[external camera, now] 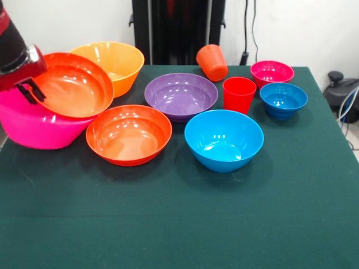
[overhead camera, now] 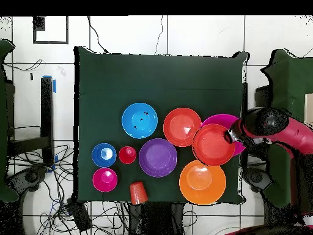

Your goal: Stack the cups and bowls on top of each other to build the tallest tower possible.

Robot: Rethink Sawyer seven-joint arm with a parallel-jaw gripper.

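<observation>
Nearest my front camera sits the medium glossy blue plastic bowl, upright on the green-clothed bench. At its 9 o'clock rests 1 shallow red-orange plastic bowl, also upright, and at its 11 o'clock the purple plastic bowl. Toward 1 o'clock I see the red tapered plastic cup standing upright, the small blue bowl and, beyond it, the small magenta bowl. At 12 o'clock the orange ribbed plastic cup lies tipped on its side near the bench's far edge.

Far over at 9 to 10 o'clock, my end effector is clamped on the rim of the 2nd shallow red-orange bowl, which is tilted slightly over the big pink plastic bowl. Just behind stands the big yellow-orange bowl. From overhead, the held bowl overlaps the pink one.
</observation>
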